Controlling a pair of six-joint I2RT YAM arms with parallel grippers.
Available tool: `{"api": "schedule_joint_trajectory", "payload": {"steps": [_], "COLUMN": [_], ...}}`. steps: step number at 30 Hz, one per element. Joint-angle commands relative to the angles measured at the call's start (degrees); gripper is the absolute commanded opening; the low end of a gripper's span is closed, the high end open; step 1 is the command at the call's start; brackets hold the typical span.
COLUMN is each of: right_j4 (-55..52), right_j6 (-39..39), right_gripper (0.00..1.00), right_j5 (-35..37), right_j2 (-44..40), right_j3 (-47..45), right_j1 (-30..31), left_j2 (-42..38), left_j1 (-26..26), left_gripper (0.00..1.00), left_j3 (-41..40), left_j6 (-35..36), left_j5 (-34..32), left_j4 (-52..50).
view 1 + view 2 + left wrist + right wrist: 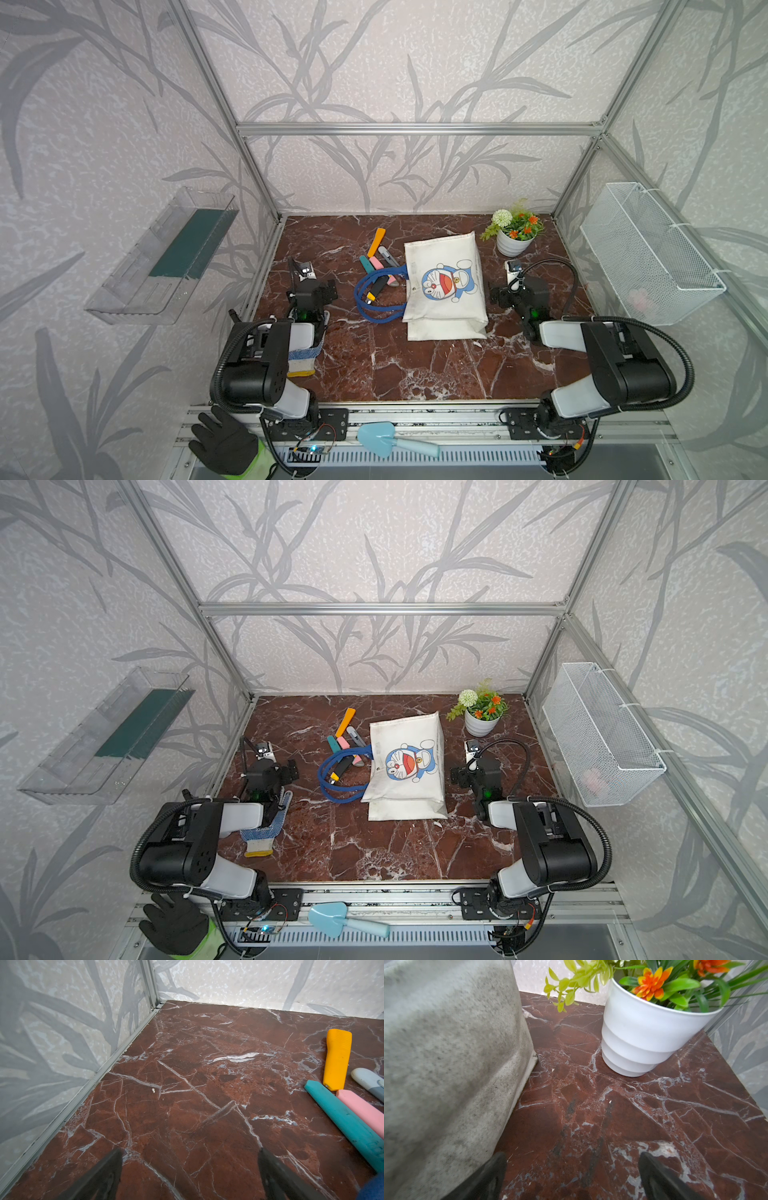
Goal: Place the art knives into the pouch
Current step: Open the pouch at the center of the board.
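The white canvas pouch [446, 291] [409, 779] with the blue cartoon cat lies flat mid-table, its blue handles [374, 316] spread to its left. Several knives lie by those handles: orange [376, 242] [337, 1059], grey-white [388, 257] [368, 1082], teal [365, 262] [349, 1124], pink [380, 268] [361, 1109], and a black one [377, 288] inside the handle loop. I cannot tell which is the art knife. My left gripper [312, 291] [190, 1151] hangs open and empty left of the knives. My right gripper [519, 293] [572, 1154] hangs open and empty beside the pouch's right side [446, 1064].
A white flower pot [513, 243] [643, 1032] stands at the back right. A wire mesh basket [648, 257] hangs on the right wall, a clear shelf [162, 257] on the left. A knitted glove [305, 353] lies under my left arm. A blue trowel [395, 442] and a black glove [226, 444] lie on the front rail.
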Motion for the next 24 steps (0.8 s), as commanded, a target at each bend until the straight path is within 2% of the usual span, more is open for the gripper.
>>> {"api": "schedule_joint_trajectory", "payload": {"steps": [1, 2, 4, 6, 8, 11, 13, 17, 20, 24], "right_j4": [-4.76, -10.05, -12.99, -15.03, -20.29, -27.1, -32.75, -49.17, -60.19, -69.49], "right_j6": [1.42, 1.77, 2.27, 2.33, 4.12, 8.37, 7.97, 2.53, 4.88, 8.88], "right_gripper": [0.99, 0.99, 0.99, 0.99, 0.99, 0.99, 0.99, 0.99, 1.0, 0.98], "right_j5": [2.88, 3.93, 5.13, 6.75, 8.85, 6.78, 10.11, 22.92, 22.79, 19.79], "right_j2": [-3.5, -5.59, -7.42, -8.83, -10.89, -15.03, -17.29, -17.61, -17.26, -15.88], "right_j3": [2.98, 4.74, 5.73, 6.06, 7.94, 10.32, 12.51, 21.44, 27.04, 31.88], "right_j1": [0.33, 0.33, 0.41, 1.1, 1.88, 2.68, 5.49, 17.9, 25.52, 36.35], "left_j2": [-6.43, -8.22, -9.9, -10.69, -11.58, -14.16, -16.86, -24.38, -30.96, -39.9], "left_j1": [-1.18, -1.37, -1.56, -2.71, -5.51, -7.89, -9.69, -11.87, -11.9, -11.9], "left_gripper": [0.99, 0.99, 0.99, 0.99, 0.99, 0.99, 0.99, 0.99, 0.99, 0.99], "left_j3": [3.53, 6.18, 9.32, 10.68, 11.89, 14.77, 16.15, 15.65, 13.17, 10.04], "left_j6": [0.86, -1.16, -5.08, -5.31, -4.24, -5.59, -8.13, -15.11, -19.71, -24.35], "left_j5": [-2.45, -3.58, -3.38, -1.49, -5.64, -7.58, -10.06, -10.01, -6.63, -5.69], "left_j4": [-8.99, -16.14, -24.42, -27.64, -30.22, -37.04, -41.9, -50.37, -54.79, -61.12]}}
